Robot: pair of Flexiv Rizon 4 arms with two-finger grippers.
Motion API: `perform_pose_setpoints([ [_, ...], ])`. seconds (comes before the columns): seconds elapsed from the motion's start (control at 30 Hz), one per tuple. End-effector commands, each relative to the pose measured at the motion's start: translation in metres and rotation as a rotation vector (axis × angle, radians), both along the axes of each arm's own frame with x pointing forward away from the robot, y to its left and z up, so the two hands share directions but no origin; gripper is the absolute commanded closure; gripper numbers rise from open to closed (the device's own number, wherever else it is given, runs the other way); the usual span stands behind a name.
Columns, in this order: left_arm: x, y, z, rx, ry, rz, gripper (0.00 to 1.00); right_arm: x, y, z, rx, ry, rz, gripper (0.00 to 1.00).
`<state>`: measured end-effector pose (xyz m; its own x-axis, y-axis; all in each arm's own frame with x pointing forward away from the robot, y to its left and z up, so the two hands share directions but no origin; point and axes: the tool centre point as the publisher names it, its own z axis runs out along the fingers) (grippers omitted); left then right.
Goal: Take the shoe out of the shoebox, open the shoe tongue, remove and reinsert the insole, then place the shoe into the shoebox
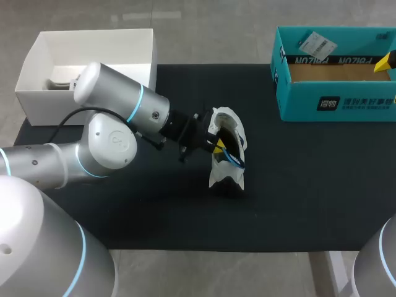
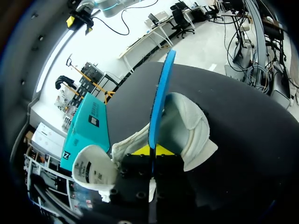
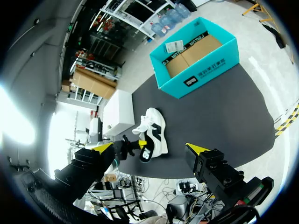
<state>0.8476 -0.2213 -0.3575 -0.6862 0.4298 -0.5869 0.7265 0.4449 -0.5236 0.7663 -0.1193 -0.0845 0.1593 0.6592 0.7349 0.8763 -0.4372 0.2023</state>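
Note:
The white and black shoe (image 1: 227,150) lies on its side in the middle of the black mat (image 1: 297,185). My left gripper (image 1: 216,143) reaches into its opening from the left. In the left wrist view this gripper (image 2: 152,150) is shut on the thin blue insole (image 2: 161,98), which stands edge-on out of the white shoe (image 2: 191,126) ahead of the fingers. The labelled tongue (image 2: 93,168) is folded back beside the gripper. The teal shoebox (image 1: 334,74) sits open at the back right. My right gripper (image 3: 148,148) hangs open and empty high above the table, far from the shoe (image 3: 152,135).
An open white box (image 1: 86,62) stands at the back left corner of the mat, behind my left arm (image 1: 117,105). One yellow fingertip (image 1: 385,62) of my right gripper shows at the right edge above the shoebox. Bare mat lies to the front and right of the shoe.

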Motion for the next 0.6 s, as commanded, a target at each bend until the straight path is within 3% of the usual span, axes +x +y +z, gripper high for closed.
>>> perform_pose_setpoints([
  [0.03,0.008,-0.007,-0.008,-0.003,0.0,0.019,1.0,0.001,0.0,0.0,-0.001,0.002,-0.001,0.0],
  [0.2,0.016,-0.006,-0.008,-0.009,0.007,0.051,1.0,0.001,0.0,0.0,-0.001,0.002,-0.001,0.0],
  [0.23,0.015,-0.005,-0.007,-0.009,0.012,0.051,0.89,0.001,0.0,0.0,-0.001,0.002,-0.001,0.0],
  [0.27,0.013,-0.005,-0.004,-0.017,0.021,0.043,0.65,0.001,0.0,0.0,-0.001,0.002,-0.001,0.0],
  [0.3,0.01,-0.006,-0.001,-0.026,0.025,0.03,0.52,0.001,0.0,0.0,-0.001,0.002,-0.001,0.0],
  [0.37,0.003,-0.007,0.006,-0.035,0.019,0.01,0.32,0.001,0.0,0.0,-0.001,0.002,-0.001,0.0],
  [0.4,0.0,-0.008,0.01,-0.044,0.019,0.005,0.28,0.001,0.0,0.0,-0.001,0.002,-0.001,0.0],
  [0.6,-0.014,-0.013,0.028,-0.078,-0.004,-0.026,0.36,0.001,0.0,0.0,-0.001,0.002,-0.001,0.0],
])
